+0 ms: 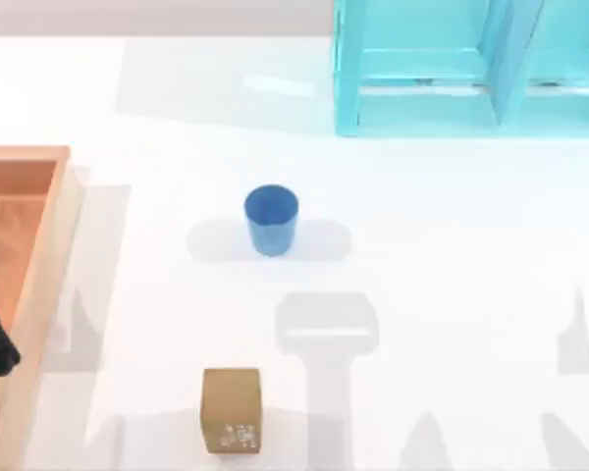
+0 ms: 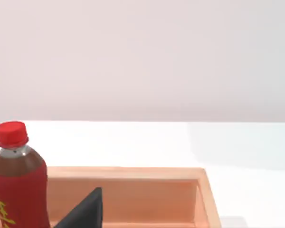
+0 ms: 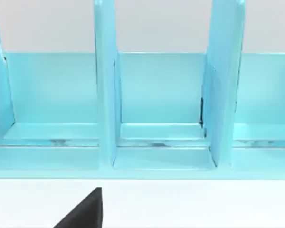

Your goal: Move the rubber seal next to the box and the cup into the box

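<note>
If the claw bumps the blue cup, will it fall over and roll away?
Probably it could. The cup stands upright and alone on the table, nothing steadying it. It is round and slightly tapered, so once tipped it would likely roll in a curve. It looks small, so probably light.

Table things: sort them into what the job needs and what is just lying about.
Job:
- rubber seal, near edge of the table
- cup, upright, mid-table
- box, at the table's left

Just there:
- light-blue shelf frame, far right
- red-capped bottle, standing in the box
</note>
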Available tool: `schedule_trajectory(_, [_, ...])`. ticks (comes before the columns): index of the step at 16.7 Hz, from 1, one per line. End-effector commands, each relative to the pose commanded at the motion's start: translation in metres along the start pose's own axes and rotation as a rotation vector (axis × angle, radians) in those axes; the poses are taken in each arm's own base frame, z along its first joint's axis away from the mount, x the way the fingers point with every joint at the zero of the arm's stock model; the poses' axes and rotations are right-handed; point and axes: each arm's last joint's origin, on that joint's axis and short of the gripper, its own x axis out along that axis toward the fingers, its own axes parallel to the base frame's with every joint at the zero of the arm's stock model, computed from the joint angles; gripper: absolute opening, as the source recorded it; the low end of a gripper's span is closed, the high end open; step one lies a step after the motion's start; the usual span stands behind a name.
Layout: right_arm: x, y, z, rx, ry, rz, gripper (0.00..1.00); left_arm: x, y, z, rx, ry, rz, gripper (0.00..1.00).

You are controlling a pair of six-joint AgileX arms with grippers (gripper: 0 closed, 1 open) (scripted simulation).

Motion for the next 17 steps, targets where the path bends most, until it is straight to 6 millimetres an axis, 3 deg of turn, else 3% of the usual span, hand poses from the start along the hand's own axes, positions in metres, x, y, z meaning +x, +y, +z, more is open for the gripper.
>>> schedule_trajectory(4, [0.0, 0.0, 0.0, 0.0, 0.0, 0.0, 1.0, 0.0, -0.003, 0.006, -0.023, 0.029, -0.025, 1.0])
schedule_trajectory(8, [0.0, 0.0, 0.0, 0.0, 0.0, 0.0, 1.0, 0.005, -0.015, 0.036, -0.125, 0.205, -0.128, 1.0])
schedule_trajectory(13, [0.0, 0.0, 0.0, 0.0, 0.0, 0.0, 1.0, 0.038, -0.052, 0.07, -0.219, 0.687, -0.227, 1.0])
schedule_trajectory(17, [0.0, 0.0, 0.0, 0.0, 0.0, 0.0, 1.0, 0.075, -0.106, 0.071, -0.18, 1.123, -0.197, 1.0])
